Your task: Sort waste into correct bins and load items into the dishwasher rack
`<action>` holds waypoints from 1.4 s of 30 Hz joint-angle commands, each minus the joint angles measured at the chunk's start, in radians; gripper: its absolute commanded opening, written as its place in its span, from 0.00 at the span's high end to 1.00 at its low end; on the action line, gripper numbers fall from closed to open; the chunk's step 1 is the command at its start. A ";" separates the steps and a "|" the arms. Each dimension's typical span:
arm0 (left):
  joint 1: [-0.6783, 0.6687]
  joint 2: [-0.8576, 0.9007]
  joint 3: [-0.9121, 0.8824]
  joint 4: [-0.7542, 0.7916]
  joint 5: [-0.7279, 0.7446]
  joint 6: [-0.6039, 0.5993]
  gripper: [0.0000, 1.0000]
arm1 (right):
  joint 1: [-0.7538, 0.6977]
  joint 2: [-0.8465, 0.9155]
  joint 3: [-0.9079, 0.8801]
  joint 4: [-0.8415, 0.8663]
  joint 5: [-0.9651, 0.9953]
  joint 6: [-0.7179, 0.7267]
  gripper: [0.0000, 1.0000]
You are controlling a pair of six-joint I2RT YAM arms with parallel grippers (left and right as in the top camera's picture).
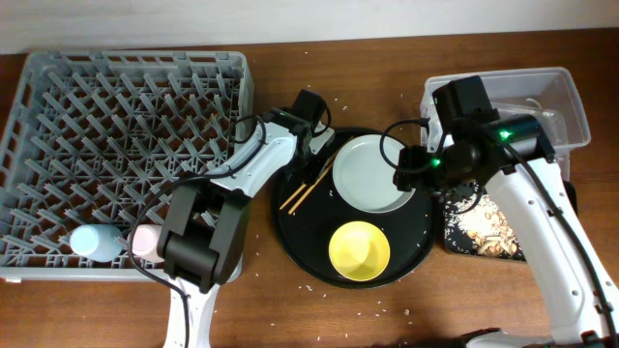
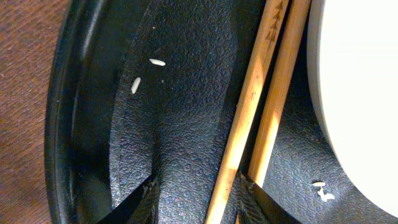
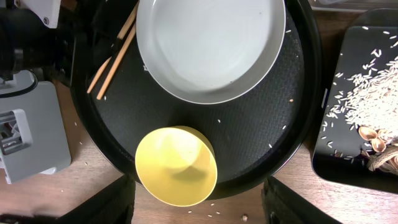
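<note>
Chopsticks [image 2: 264,106] are lying right under my left gripper [image 2: 199,202]. They are a thin wooden pair, side by side on the textured floor of the round black tray [image 2: 78,124], just beside the rim of the pale plate [image 2: 360,93]. I am holding that gripper's fingers spread, with one stick passing between them. The second stick is running against the inner edge of one finger, so nothing is gripped yet.

I am judging the sticks to be light and stiff, but thin, smooth and apt to roll or scissor apart. So I am favouring a pinch across one stick near its middle, low against the tray.

My right gripper [image 3: 198,190] is hanging wide open above the pale plate, holding nothing. The rack [image 1: 126,56] is sitting well to the left, with a blue cup [image 1: 89,242] and a pink cup [image 1: 145,242] already in its near corner.
</note>
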 commanded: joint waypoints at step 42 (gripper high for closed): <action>0.249 -0.148 0.584 -0.836 0.017 -0.209 0.47 | -0.002 -0.004 0.014 0.017 0.019 -0.008 0.28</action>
